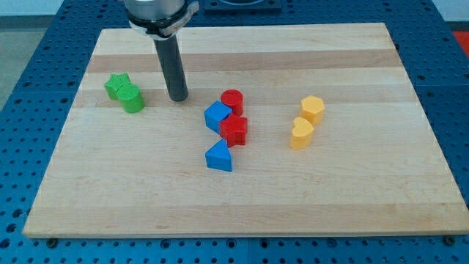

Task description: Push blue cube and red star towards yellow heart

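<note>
A red cylinder (231, 100) sits near centre; a blue triangle (219, 157) at its 6 o'clock, green blocks (124, 92) at 9, a yellow hexagon (313, 108) at 3.

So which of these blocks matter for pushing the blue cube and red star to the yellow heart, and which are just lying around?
Part of the job:
blue cube
red star
yellow heart
my tip, at the view's left of the cluster, touching no block

Just lying about:
red cylinder
blue triangular block
yellow hexagonal block
two green blocks
</note>
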`<state>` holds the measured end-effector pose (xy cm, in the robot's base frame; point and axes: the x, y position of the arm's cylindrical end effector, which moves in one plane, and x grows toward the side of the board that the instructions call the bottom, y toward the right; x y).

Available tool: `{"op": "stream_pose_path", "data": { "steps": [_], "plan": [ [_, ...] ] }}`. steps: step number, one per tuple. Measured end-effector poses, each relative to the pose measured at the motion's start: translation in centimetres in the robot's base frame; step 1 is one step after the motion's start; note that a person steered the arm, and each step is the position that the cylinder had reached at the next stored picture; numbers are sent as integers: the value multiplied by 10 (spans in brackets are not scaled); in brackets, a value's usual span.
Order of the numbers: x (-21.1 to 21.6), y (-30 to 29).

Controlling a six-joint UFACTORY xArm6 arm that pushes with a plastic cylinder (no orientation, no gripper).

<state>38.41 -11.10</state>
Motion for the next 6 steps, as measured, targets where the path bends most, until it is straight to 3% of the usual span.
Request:
{"op": "stream_pose_path", "data": {
  "steps": [2, 4, 5, 6],
  "plan": [
    [1, 5],
    [30, 25],
    [57, 55],
    [49, 74]
  ]
}}
